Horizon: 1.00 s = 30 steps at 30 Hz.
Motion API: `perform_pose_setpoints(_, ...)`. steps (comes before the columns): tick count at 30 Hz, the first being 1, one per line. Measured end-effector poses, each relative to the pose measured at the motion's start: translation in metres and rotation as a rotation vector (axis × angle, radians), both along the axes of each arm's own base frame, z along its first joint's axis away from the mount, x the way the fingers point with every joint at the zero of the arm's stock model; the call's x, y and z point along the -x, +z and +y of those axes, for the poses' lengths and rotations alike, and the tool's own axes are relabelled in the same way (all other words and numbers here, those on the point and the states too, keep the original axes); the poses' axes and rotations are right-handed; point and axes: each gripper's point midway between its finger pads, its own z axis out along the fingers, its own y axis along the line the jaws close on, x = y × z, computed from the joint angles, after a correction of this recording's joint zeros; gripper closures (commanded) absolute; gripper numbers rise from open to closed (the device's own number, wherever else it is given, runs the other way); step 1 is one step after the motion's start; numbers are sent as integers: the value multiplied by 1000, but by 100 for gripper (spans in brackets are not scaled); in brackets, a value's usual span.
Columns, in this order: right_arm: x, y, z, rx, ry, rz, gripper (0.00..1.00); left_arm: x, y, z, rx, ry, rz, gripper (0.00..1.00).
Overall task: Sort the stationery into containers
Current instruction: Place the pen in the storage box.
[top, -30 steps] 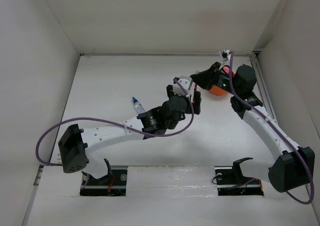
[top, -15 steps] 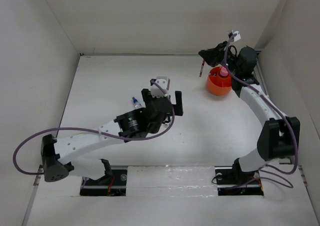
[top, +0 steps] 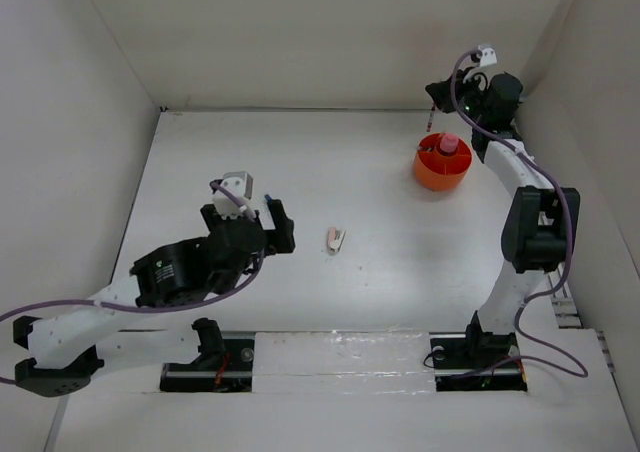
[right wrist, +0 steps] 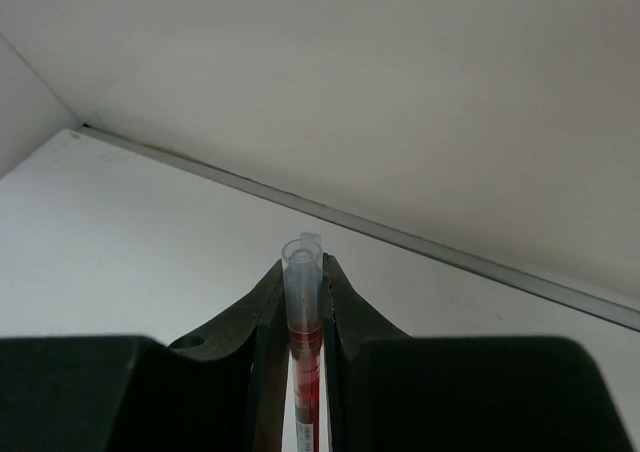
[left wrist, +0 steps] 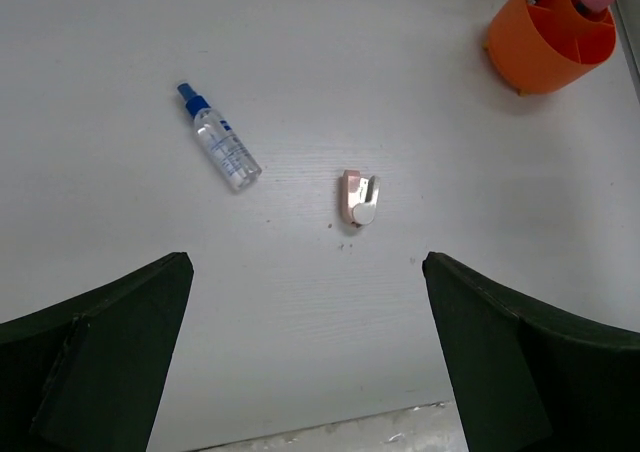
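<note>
My right gripper (top: pixel 435 94) is shut on a red pen (top: pixel 430 121), which hangs just beyond the far left rim of the orange tub (top: pixel 428 172). In the right wrist view the pen (right wrist: pixel 306 367) sits between the jaws of the right gripper (right wrist: pixel 303 272), clear cap up. A pink-capped tube (top: pixel 449 144) stands in the tub. My left gripper (top: pixel 248 220) is open and empty, near the left side of the table. Ahead of the left gripper (left wrist: pixel 307 267) lie a clear blue-capped tube (left wrist: pixel 222 142) and a small beige and white piece (left wrist: pixel 358 197). That same piece (top: pixel 336 239) lies mid-table.
White walls close the table at the back and on both sides. A metal rail runs along the right wall beside the tub (left wrist: pixel 550 47). The arm bases stand at the near edge.
My left gripper has opened wide and drawn back toward the near left, uncovering the small piece. My right gripper has carried the red pen toward the back and right, to beside the tub's far rim.
</note>
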Motion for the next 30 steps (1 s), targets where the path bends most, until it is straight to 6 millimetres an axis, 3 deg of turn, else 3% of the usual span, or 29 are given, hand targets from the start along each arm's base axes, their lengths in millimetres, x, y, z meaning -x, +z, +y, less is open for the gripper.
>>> perform_pose_setpoints(7, -7, -15, -4, 51, -6, -8, 100, 10, -11, 28, 33, 0, -24, 0)
perform_pose_setpoints(20, -11, -61, -13, 88, -12, 30, 100, 12, -21, 12, 16, -77, -21, 0)
perform_pose_setpoints(30, -11, -62, -19, 92, -22, 19, 98, 14, -20, 8, 18, -110, -25, 0)
